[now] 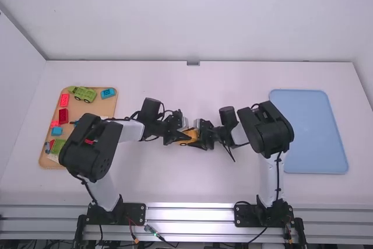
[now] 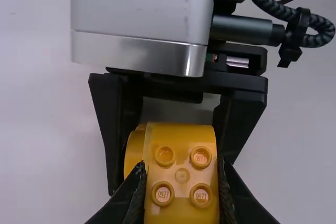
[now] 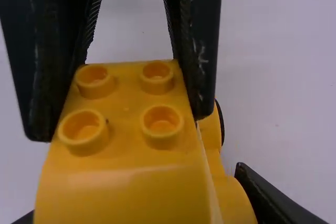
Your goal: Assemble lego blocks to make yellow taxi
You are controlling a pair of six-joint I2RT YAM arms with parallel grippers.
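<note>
In the high view my left gripper (image 1: 176, 134) and my right gripper (image 1: 204, 136) meet near the table's middle, with the yellow taxi piece (image 1: 188, 138) between them. The left wrist view has my left gripper (image 2: 181, 169) shut on a yellow block (image 2: 181, 177) with four round studs, while the right gripper's fingers straddle the yellow assembly from the far side. In the right wrist view, my right gripper (image 3: 135, 195) is shut on the curved near part of the yellow assembly (image 3: 126, 192); the left gripper's fingers flank its studded part. The assembly's underside is hidden.
A wooden tray (image 1: 104, 108) at the left holds a green vehicle (image 1: 85, 94), a blue block (image 1: 108, 93), a red block (image 1: 63, 116) and several other pieces. An empty blue tray (image 1: 309, 132) lies at the right, beyond the right arm.
</note>
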